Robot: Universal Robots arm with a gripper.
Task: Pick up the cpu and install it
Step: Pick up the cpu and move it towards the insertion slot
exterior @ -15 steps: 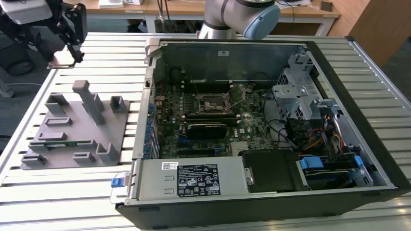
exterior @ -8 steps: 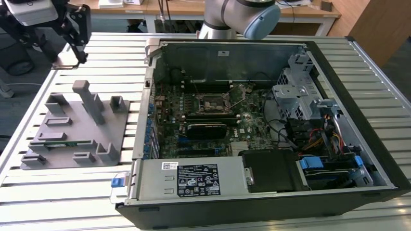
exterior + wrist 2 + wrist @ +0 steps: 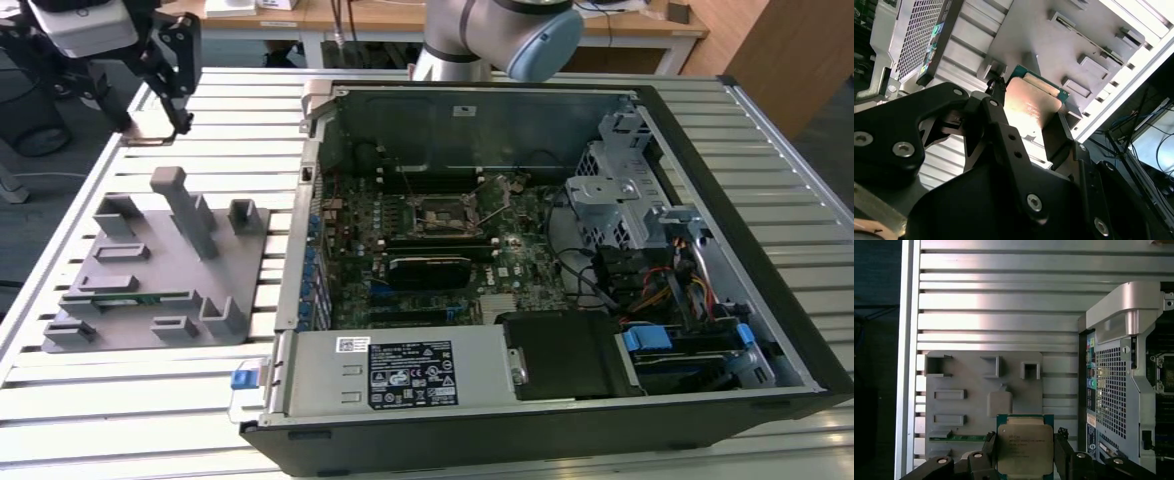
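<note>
Close up in both wrist views, the gripper (image 3: 1025, 441) (image 3: 1026, 110) has its jaws closed onto two opposite edges of the cpu (image 3: 1024, 452) (image 3: 1029, 107), holding it in the air. Being square, it has no long axis. Its metal lid faces the first wrist camera, and its sides line up with the edges of the grey tray (image 3: 984, 405). One edge runs out of that picture, and the black fingers (image 3: 999, 125) cover its sides. Beyond lie the slatted table (image 3: 1004, 290) and the open computer case (image 3: 561, 250). In the exterior view the gripper (image 3: 150, 112) hangs over the table's far corner on that view's left.

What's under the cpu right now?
The cpu, clamped in the gripper, hangs over the grey tray and slatted table in the first wrist view. What lies directly beneath is covered by it.
</note>
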